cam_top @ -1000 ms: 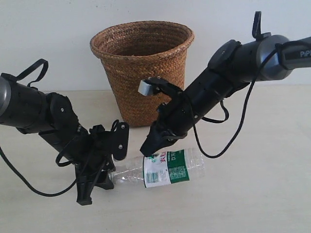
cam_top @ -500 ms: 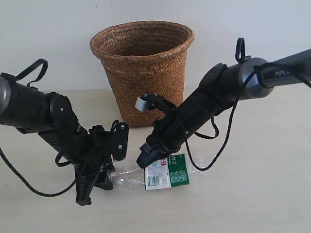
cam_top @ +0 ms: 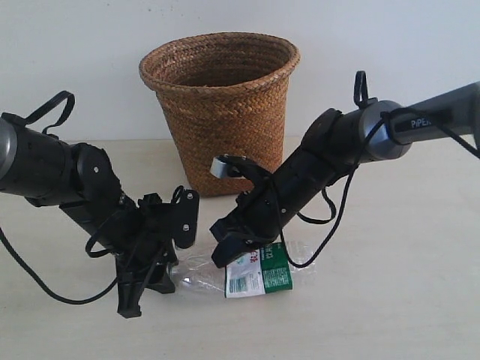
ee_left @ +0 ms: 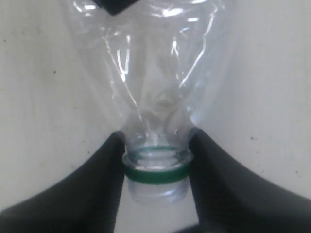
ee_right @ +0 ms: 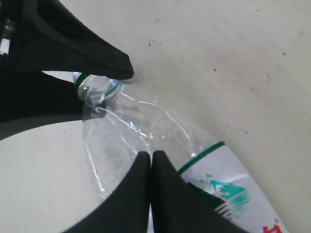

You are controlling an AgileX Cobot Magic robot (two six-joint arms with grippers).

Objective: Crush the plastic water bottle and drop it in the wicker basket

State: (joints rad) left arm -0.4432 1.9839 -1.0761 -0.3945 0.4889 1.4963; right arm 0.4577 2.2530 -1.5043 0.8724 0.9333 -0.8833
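Observation:
The plastic water bottle (cam_top: 259,271) lies on its side on the table, clear with a green-and-white label. Its neck points at my left gripper (cam_top: 166,271), which is shut on the neck. In the left wrist view both black fingers clamp that neck (ee_left: 155,167) at its green ring; the mouth shows no cap. My right gripper (cam_top: 223,253) is shut, fingertips together, and presses down on the bottle's clear shoulder (ee_right: 141,127) beside the label. The bottle's wall is creased there. The wicker basket (cam_top: 219,112) stands upright behind both grippers.
The pale tabletop (cam_top: 390,300) stretches to the right and front of the bottle. A white wall (cam_top: 75,52) rises behind the basket. Black cables hang from both arms near the bottle.
My right arm has come down, its shut fingertips now pressing on the bottle. The bottle looks flatter and sits slightly lower. The left gripper has not moved.

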